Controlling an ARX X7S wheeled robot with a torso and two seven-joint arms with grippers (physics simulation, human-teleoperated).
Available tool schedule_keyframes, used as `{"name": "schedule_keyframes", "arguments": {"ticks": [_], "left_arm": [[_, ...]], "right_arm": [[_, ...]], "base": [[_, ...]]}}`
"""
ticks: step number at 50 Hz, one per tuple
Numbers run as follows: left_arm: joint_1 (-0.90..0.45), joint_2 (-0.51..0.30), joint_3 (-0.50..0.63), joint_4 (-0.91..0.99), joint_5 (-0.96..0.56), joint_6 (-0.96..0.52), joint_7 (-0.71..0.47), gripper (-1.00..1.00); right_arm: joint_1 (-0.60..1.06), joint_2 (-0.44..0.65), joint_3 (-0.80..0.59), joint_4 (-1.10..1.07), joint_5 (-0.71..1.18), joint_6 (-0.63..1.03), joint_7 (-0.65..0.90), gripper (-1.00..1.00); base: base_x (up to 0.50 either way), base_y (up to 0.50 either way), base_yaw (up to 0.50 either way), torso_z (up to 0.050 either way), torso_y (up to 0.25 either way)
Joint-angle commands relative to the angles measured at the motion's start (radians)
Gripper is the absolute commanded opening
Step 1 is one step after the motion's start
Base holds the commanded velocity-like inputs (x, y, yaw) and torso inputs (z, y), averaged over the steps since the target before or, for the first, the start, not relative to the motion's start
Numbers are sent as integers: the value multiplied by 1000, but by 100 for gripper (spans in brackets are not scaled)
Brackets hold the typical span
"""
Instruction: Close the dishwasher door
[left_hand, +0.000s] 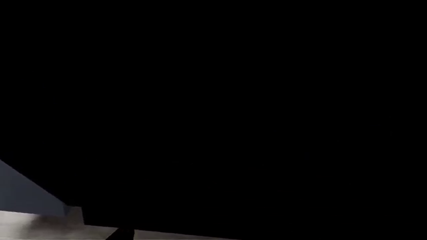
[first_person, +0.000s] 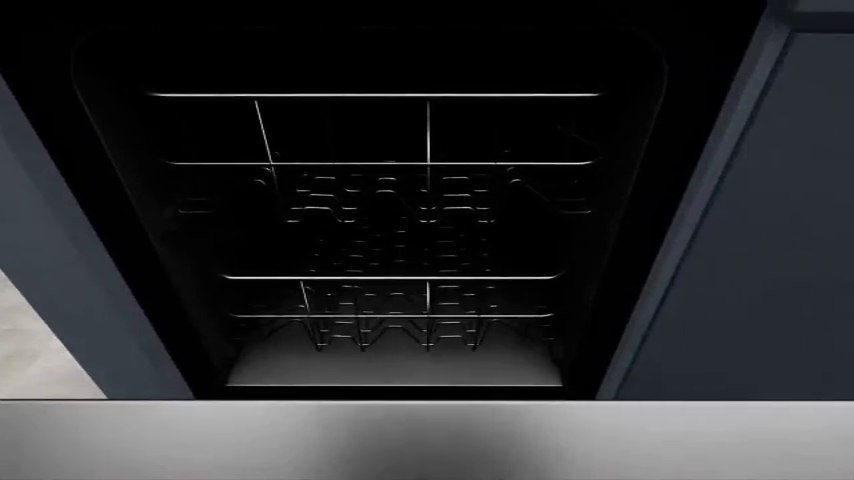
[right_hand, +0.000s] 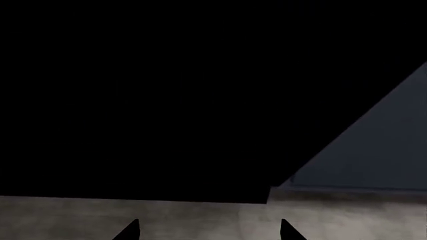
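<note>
The dishwasher door (first_person: 427, 440) hangs open, and its brushed grey inner face spans the bottom of the head view. Behind it is the black cavity with wire racks (first_person: 387, 250). Neither gripper shows in the head view. In the right wrist view my right gripper (right_hand: 210, 232) is open and empty, its two dark fingertips (right_hand: 130, 231) far apart over pale floor, facing a plain black panel (right_hand: 167, 100). In the left wrist view the same kind of black panel (left_hand: 233, 100) fills the frame. Only one dark fingertip (left_hand: 121, 234) of the left gripper shows.
Navy cabinet fronts flank the cavity on the left (first_person: 80, 300) and on the right (first_person: 761, 250). Navy panels also show in the left wrist view (left_hand: 27, 192) and the right wrist view (right_hand: 373, 150). Pale grey floor lies below (right_hand: 200, 212).
</note>
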Motion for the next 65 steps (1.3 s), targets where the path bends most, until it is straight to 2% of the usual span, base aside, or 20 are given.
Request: {"name": "schedule_keyframes", "arguments": {"ticks": [1, 53, 54, 55, 59, 60, 61, 65], "left_arm": [[2, 0, 2, 4, 7, 0, -10, 100], [2, 0, 2, 4, 7, 0, -10, 100], [9, -26, 152, 145, 53, 0, -160, 100], [-36, -15, 248, 127, 48, 0, -244, 100], [-103, -2, 285, 84, 45, 0, -282, 100], [-138, -15, 336, -21, 82, 0, -350, 100], [-132, -20, 361, -45, 94, -4, -379, 100], [-152, -24, 415, -45, 85, -54, -413, 100]], "right_arm": [[6, -2, 23, 0, -1, 9, -15, 100], [158, -3, -59, 0, -2, -2, 23, 100], [159, -2, -60, 0, -3, -1, 25, 100], [160, -2, -60, 0, -3, 1, 26, 100], [168, -3, -64, 0, -3, 10, 29, 100], [171, -3, -63, 0, 0, 12, 26, 100], [174, -4, -63, 0, 0, 14, 26, 100], [187, -3, -67, 0, -4, 22, 30, 100]], "base": [[0, 0, 0, 0, 0], [0, 0, 0, 0, 0], [0, 0, 0, 0, 0], [0, 0, 0, 0, 0], [0, 0, 0, 0, 0], [0, 0, 0, 0, 0], [0, 0, 0, 0, 0], [0, 0, 0, 0, 0]]}}
